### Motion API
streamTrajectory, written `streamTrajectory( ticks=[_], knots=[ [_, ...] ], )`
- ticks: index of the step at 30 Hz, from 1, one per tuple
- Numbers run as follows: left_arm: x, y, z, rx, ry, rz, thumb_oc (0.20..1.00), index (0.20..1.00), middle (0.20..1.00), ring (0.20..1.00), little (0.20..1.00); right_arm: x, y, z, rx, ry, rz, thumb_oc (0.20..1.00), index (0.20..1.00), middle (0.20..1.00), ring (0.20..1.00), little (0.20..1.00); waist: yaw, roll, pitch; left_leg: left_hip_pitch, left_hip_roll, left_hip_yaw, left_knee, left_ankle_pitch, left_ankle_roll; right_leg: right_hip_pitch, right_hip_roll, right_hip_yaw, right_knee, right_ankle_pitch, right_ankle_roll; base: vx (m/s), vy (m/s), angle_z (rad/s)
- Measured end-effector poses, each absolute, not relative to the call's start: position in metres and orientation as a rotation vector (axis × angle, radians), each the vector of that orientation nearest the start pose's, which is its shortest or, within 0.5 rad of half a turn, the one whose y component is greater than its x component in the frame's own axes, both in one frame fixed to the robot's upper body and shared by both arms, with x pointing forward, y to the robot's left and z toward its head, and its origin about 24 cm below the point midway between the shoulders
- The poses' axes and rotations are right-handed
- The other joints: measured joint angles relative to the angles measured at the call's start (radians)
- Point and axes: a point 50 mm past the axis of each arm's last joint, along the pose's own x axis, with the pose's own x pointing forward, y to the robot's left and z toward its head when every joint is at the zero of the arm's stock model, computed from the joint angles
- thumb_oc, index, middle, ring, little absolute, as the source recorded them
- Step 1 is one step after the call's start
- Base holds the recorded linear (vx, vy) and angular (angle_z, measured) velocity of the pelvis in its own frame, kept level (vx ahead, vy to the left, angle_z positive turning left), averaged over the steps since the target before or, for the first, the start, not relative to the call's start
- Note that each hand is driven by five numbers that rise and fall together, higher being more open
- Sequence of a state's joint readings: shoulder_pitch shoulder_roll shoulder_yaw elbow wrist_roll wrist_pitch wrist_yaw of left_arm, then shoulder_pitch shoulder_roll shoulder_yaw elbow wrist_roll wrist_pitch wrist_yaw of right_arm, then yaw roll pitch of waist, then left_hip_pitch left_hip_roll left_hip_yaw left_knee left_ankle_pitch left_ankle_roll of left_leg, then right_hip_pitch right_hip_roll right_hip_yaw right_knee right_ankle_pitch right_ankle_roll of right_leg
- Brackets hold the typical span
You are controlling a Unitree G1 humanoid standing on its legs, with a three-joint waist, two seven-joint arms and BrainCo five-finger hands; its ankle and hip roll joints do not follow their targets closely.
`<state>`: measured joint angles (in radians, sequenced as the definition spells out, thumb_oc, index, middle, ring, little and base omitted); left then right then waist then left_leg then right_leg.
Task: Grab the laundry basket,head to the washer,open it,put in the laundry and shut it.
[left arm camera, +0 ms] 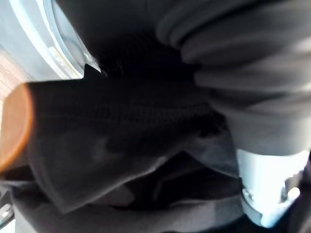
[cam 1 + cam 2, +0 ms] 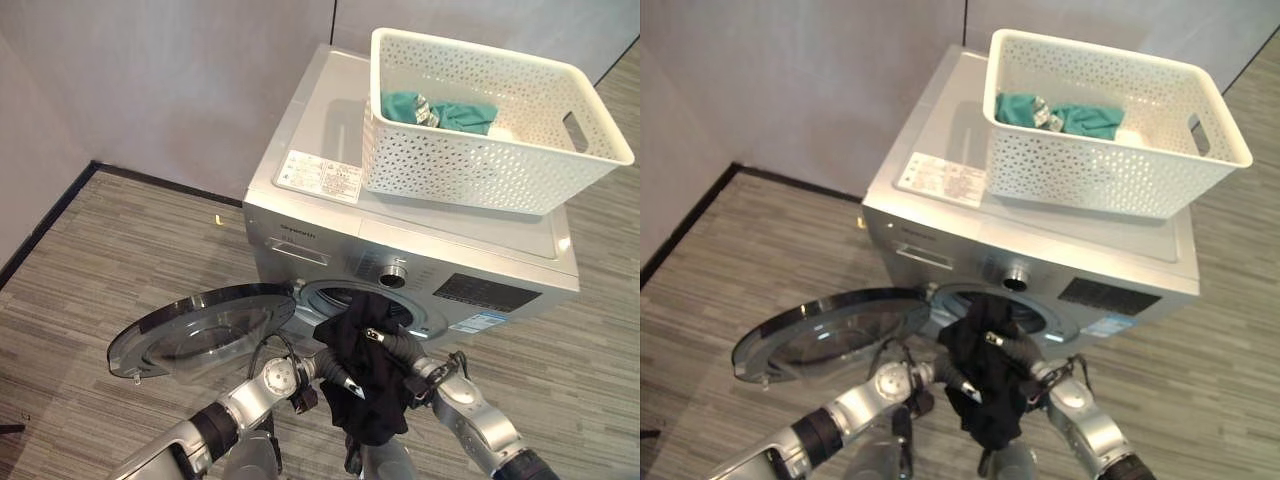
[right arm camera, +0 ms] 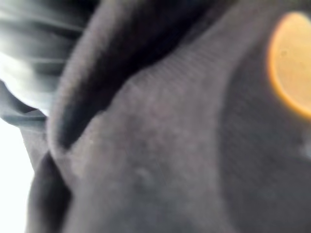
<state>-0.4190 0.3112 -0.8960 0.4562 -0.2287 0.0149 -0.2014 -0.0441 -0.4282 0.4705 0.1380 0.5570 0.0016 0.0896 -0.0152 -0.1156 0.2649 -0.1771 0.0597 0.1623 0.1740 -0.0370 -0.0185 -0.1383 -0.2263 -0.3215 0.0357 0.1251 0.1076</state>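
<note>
Your two head eyes look steeply down from just apart, sharing the washer (image 2: 400, 250), its open door (image 2: 200, 330) and the basket (image 2: 1110, 120) on top. Each wrist camera sits pressed against the black garment (image 1: 121, 145), very near its hand.

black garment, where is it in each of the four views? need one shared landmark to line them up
Left eye view: black garment low at centre, in front of the washer's open drum.
Right eye view: again low at centre, below the control knob.
Left wrist view: dark cloth across most of the picture, close up.
Right wrist view: dark cloth right against the camera.
Shared landmark: the open washer door, left of the garment in both eye views.
</note>
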Motion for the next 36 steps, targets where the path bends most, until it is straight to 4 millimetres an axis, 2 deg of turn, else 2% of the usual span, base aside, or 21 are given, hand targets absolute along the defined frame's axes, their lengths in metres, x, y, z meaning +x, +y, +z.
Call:
streamTrajectory(
  ticks=[1,9,10,11,17,21,23,25,26,28,32,34,36],
  knots=[
    [0.255,0.044,-0.019,0.443,0.307,-0.949,0.2,0.2,0.2,0.2,0.2,0.235,-0.132,-0.002,0.111,0.296,0.45,0.2,0.2,0.2,0.2,0.2,0.0,0.0,0.005,-0.002,0.0,-0.001,-0.001,0.003,0.0,-0.002,0.0,-0.002,0.0,0.001,-0.001,-0.01,0.009,0.06],
    [0.264,0.048,-0.013,0.476,0.269,-0.873,0.2,0.2,0.2,0.2,0.2,0.236,-0.126,-0.001,0.128,0.289,0.469,0.2,0.2,0.2,0.2,0.2,-0.001,0.002,0.028,0.0,-0.001,-0.01,-0.004,0.004,-0.001,-0.003,0.0,-0.014,0.012,-0.008,0.0,0.0,0.005,0.03],
    [0.265,0.049,-0.013,0.492,0.258,-0.87,0.2,0.2,0.2,0.2,0.2,0.237,-0.127,0.0,0.128,0.279,0.468,0.718,0.718,0.718,0.718,0.718,-0.001,0.002,0.038,0.0,-0.001,-0.01,-0.004,0.004,-0.001,-0.003,0.001,-0.014,0.012,-0.008,0.0,0.0,0.0,0.0],
    [0.265,0.049,-0.012,0.497,0.252,-0.872,0.2,0.2,0.2,0.2,0.2,0.238,-0.127,0.0,0.127,0.277,0.468,1.0,1.0,1.0,1.0,1.0,0.0,0.002,0.042,0.0,-0.001,-0.01,-0.004,0.004,-0.001,-0.003,0.0,-0.014,0.013,-0.008,0.0,0.0,0.0,0.0],
    [0.26,0.065,-0.022,0.469,0.283,-0.797,0.2,0.2,0.2,0.2,0.2,0.241,-0.132,-0.006,0.051,0.291,0.456,1.0,1.0,1.0,1.0,1.0,0.003,-0.002,0.05,0.001,0.001,-0.01,-0.005,0.003,-0.001,-0.003,0.0,-0.014,0.013,-0.01,-0.001,0.0,0.0,0.0],
    [0.257,0.092,-0.028,0.405,0.304,-0.669,0.2,0.2,0.2,0.2,0.2,0.231,-0.146,-0.015,0.047,0.31,0.4,1.0,1.0,1.0,1.0,1.0,0.005,0.0,0.073,0.0,-0.002,-0.01,-0.008,0.0,0.003,-0.003,-0.003,-0.014,0.013,-0.011,-0.001,0.01,0.045,0.01],
    [0.25,0.11,-0.035,0.385,0.335,-0.614,0.2,0.2,0.2,0.2,0.2,0.213,-0.165,-0.027,0.074,0.361,0.318,1.0,1.0,1.0,1.0,1.0,0.003,-0.001,0.077,0.001,-0.003,-0.007,-0.009,-0.001,0.002,-0.003,-0.004,-0.014,0.012,-0.012,0.001,-0.01,0.076,-0.01],
    [0.239,0.135,-0.044,0.351,0.381,-0.535,0.2,0.2,0.2,0.2,0.2,0.181,-0.186,-0.047,0.128,0.44,0.232,1.0,1.0,1.0,1.0,1.0,-0.004,-0.006,0.08,0.002,-0.007,0.007,-0.008,-0.002,0.003,-0.013,-0.001,0.0,0.012,-0.01,0.006,-0.03,0.117,-0.21],
    [0.23,0.149,-0.049,0.339,0.407,-0.49,0.2,0.2,0.2,0.2,0.2,0.156,-0.202,-0.069,0.141,0.552,0.159,1.0,1.0,1.0,1.0,1.0,-0.016,-0.021,0.086,0.002,-0.01,0.025,-0.005,-0.007,0.008,-0.024,-0.004,0.02,0.011,-0.001,0.008,-0.02,0.142,-0.33],
    [0.225,0.165,-0.052,0.334,0.435,-0.454,0.2,0.2,0.2,0.2,0.2,0.13,-0.219,-0.092,0.181,0.652,0.04,1.0,1.0,1.0,1.0,1.0,-0.034,-0.047,0.088,0.011,-0.018,0.06,-0.002,-0.015,0.015,-0.036,-0.008,0.053,0.009,0.015,0.013,-0.01,0.105,-0.46],
    [0.232,0.165,-0.046,0.313,0.406,-0.434,0.2,0.2,0.2,0.2,0.2,0.106,-0.233,-0.113,0.156,0.777,-0.046,1.0,1.0,1.0,1.0,1.0,-0.059,-0.066,0.091,0.008,-0.024,0.098,0.023,-0.04,0.033,-0.035,-0.021,0.093,-0.023,0.027,0.029,0.0,0.087,-0.29],
    [0.24,0.159,-0.04,0.302,0.369,-0.441,0.2,0.2,0.2,0.2,0.2,0.096,-0.233,-0.123,0.128,0.843,-0.062,1.0,1.0,1.0,1.0,1.0,-0.059,-0.067,0.09,-0.004,-0.023,0.1,0.048,-0.058,0.041,-0.033,-0.03,0.098,-0.03,0.028,0.033,-0.01,0.086,-0.03],
    [0.247,0.149,-0.035,0.29,0.336,-0.455,0.2,0.2,0.2,0.2,0.2,0.086,-0.236,-0.143,0.093,0.966,-0.168,1.0,1.0,1.0,1.0,1.0,-0.06,-0.067,0.088,-0.034,-0.025,0.083,0.09,-0.075,0.05,-0.043,-0.033,0.099,-0.007,0.022,0.04,-0.03,0.096,0.2]
  ],
)
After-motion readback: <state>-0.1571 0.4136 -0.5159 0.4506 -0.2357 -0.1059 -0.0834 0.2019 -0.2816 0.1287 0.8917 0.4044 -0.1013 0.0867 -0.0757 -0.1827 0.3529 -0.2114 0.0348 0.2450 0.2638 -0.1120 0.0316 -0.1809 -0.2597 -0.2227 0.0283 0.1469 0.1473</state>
